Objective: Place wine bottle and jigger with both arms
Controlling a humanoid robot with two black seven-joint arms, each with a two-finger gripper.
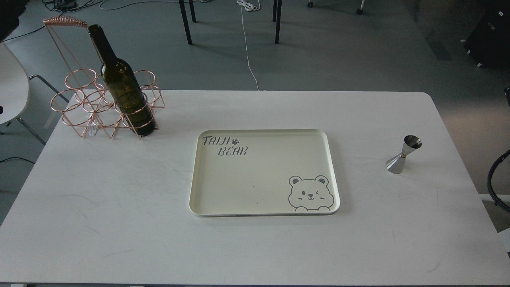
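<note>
The wine bottle (121, 85) is dark olive-green with a long neck. It stands upright in the front right ring of a copper wire rack (95, 105) at the table's back left. The jigger (402, 154) is a small steel hourglass cup. It stands on the white table (119, 207) at the right, apart from the tray. Neither gripper shows in the head view. Only a black cable loop (496, 183) shows at the right edge.
A cream tray (223, 199) with a bear drawing and "TAIJI BEAR" lettering lies at the table's middle. The rack has a tall handle (63, 20). A white chair (12, 91) stands off the table's left. Chair legs and cables lie on the floor behind.
</note>
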